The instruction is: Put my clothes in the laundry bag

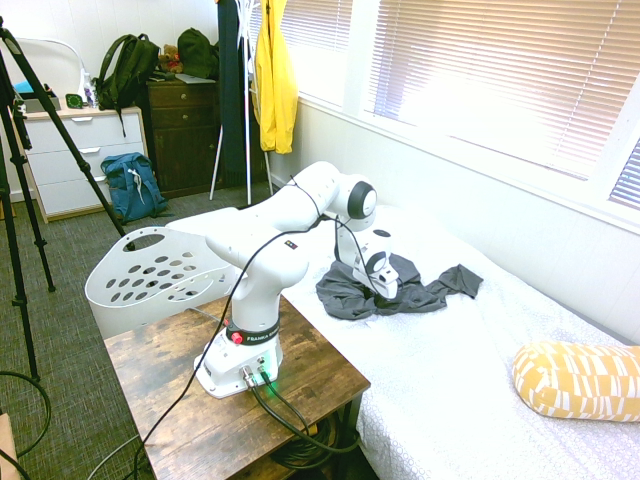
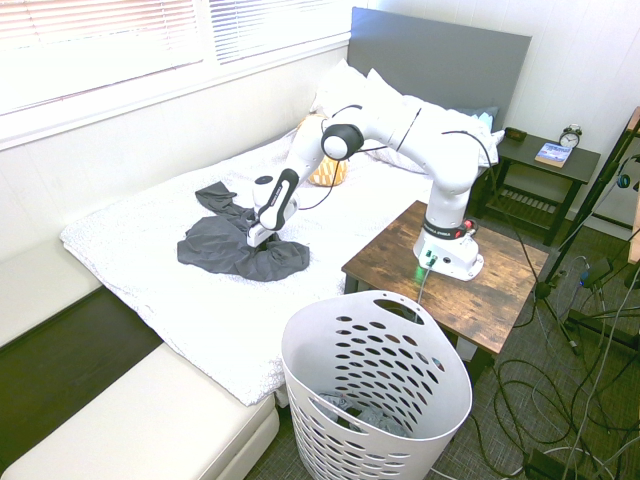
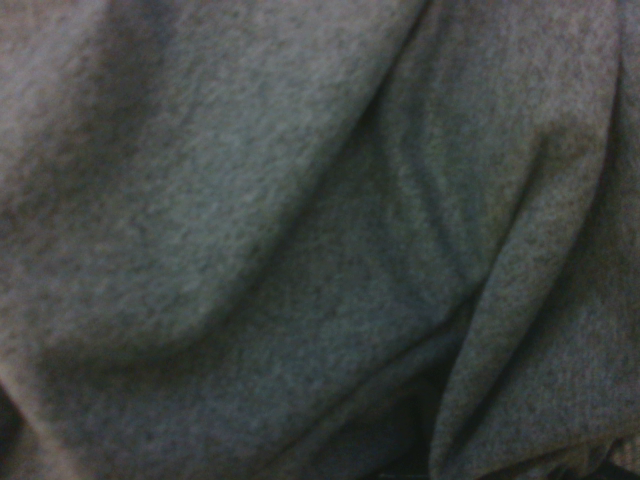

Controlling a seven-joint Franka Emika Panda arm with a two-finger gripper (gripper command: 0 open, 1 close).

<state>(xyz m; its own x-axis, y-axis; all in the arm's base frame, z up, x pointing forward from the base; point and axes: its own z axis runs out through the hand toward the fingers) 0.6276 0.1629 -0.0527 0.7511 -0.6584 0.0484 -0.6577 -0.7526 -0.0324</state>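
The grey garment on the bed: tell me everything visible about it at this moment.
The grey garment is dark charcoal, a soft, matte, knit-looking fabric. It lies crumpled on the white bedspread, bunched in folds, with one part trailing off toward the window side. The gripper points down into its middle, pressed among the folds; whether it has hold of the cloth cannot be seen. Up close, the wrist view shows only creased grey cloth. None of it is in the laundry basket.

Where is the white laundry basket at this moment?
In the second exterior view the laundry basket stands on the floor at the bottom centre, beside the bed and just in front of the wooden table.
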